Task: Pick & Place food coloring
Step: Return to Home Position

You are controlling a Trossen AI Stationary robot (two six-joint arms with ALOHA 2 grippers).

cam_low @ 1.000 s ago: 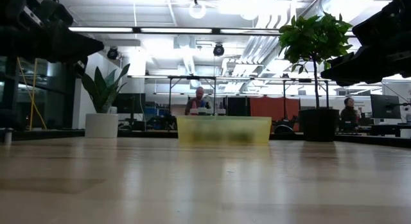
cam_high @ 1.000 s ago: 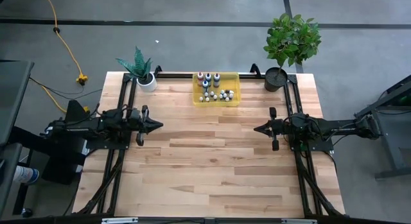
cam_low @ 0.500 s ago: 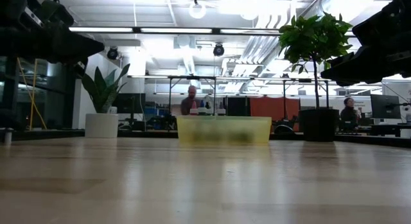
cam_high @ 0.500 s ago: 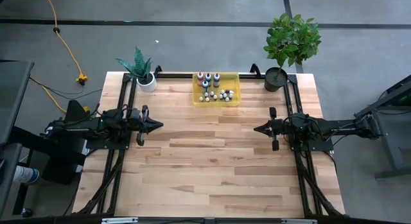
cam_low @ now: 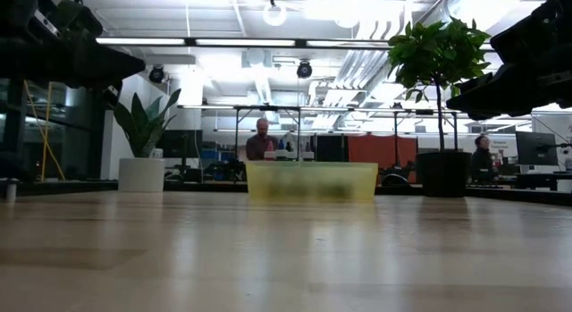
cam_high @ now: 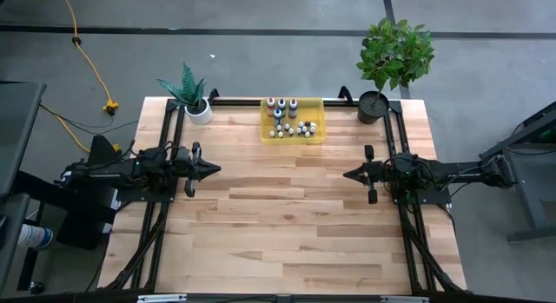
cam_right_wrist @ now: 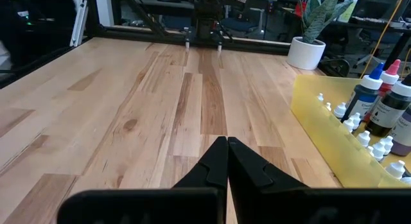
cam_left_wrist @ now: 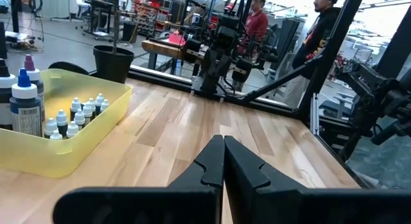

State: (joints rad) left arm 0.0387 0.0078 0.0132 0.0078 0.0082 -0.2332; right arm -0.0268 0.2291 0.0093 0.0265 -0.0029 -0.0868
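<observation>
The food coloring bottles all sit in the yellow tray, so the left gripper and right gripper hover parked, pressed together, empty.

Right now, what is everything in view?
table: one, light wood, under both arms
tray: one, translucent yellow, back edge middle
bottles: over a dozen, few larger with coloured caps, most small whitish, all in tray
spiky plant: one, green, white pot, back left corner
leafy plant: one, green, dark pot, back right corner
cable: one, yellow, floor left of table
people: two, red top and dark top, room beyond table
left gripper: dark, shut, left side, holding nothing
right gripper: dark, shut, right side, holding nothing
</observation>
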